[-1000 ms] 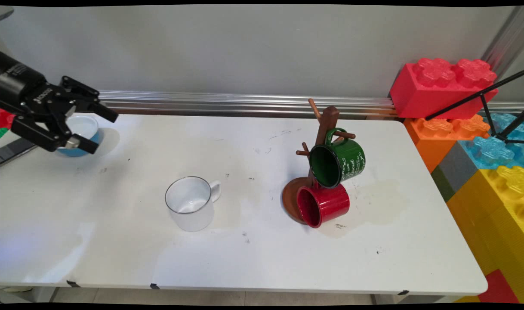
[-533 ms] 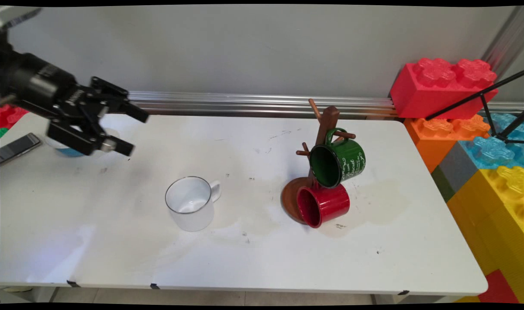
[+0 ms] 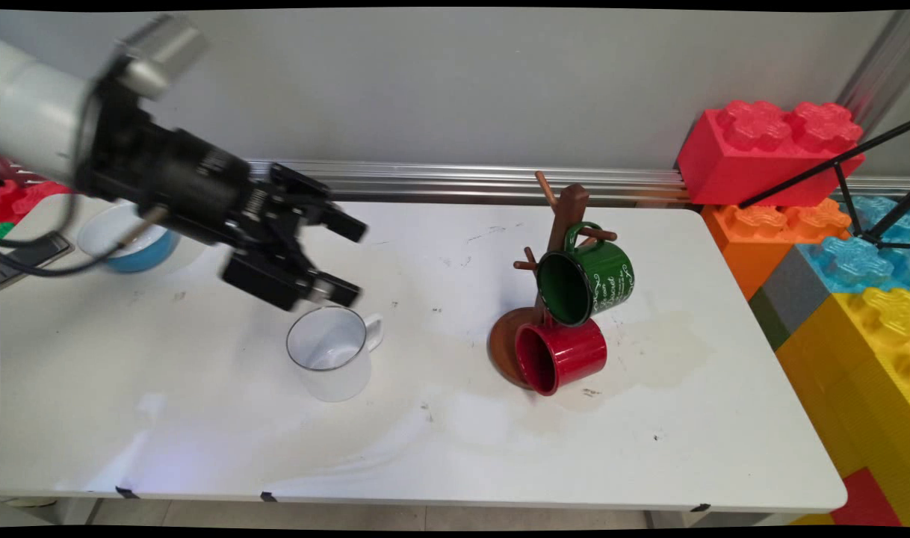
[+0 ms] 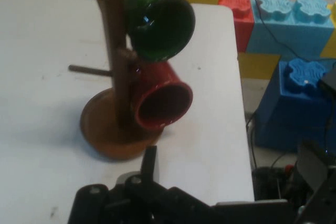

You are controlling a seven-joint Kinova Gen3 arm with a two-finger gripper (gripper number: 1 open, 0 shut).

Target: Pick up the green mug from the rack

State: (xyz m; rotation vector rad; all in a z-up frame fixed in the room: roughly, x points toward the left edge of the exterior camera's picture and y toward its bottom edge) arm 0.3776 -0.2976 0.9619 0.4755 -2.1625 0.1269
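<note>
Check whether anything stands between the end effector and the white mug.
Nothing visible does. The open end effector hangs close by the white mug, on its far side, with only bare table around them. The mug tree stands apart, to the right.

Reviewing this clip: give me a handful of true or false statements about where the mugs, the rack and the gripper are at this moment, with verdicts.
1. The green mug hangs on the wooden mug rack. True.
2. The gripper holds the white mug. False: its jaws are open and empty, up and to the left of that mug.
3. The red mug sits low on the rack, below the green one. True.
4. The white mug lies on its side. False: it stands upright on the table.
5. A blue bowl sits near the table's far left corner. True.
</note>
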